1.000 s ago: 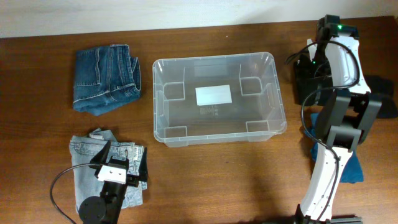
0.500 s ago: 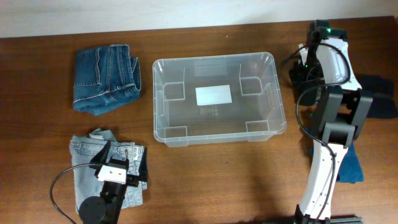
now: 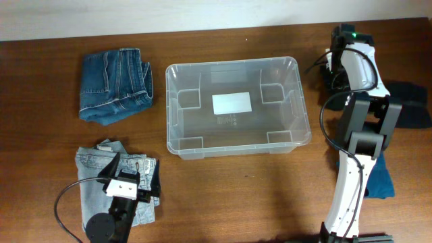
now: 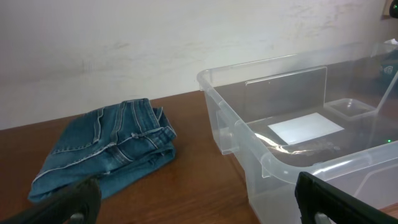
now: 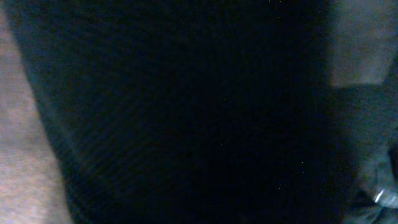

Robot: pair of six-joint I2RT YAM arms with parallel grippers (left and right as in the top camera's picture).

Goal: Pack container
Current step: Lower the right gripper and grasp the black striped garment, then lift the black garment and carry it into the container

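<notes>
Denim sits in 2 piles on the left side of the worktop (image 3: pixel 256 196): folded dark blue jeans (image 3: pixel 115 84) toward the far edge and pale jeans (image 3: pixel 91 169) toward the near edge. The container (image 3: pixel 223 131) stands upright in the middle of the worktop, between these piles and the right arm. Its long sides run left to right, and a white label (image 3: pixel 232 102) shows on its clear base.

The left tool (image 4: pixel 198 202) hovers well above the pale jeans, its 2 fingers (image 4: pixel 323 199) spread wide apart. Its camera looks across the worktop at the dark blue jeans and the container's near corner, with a pale wall (image 4: pixel 124 37) behind.

The right arm reaches to the far right corner, just beside the container's short right wall. There the right tool (image 3: pixel 336 59) points down onto a black garment (image 3: pixel 325 81). Its camera shows almost nothing but dark cloth pressed close, so I cannot tell whether its fingers are apart, together or clamped on the cloth.

A second dark garment (image 3: pixel 413 101) lies further right, partly under the arm. A blue cloth (image 3: pixel 381 179) lies beside the arm's base toward the near edge.
</notes>
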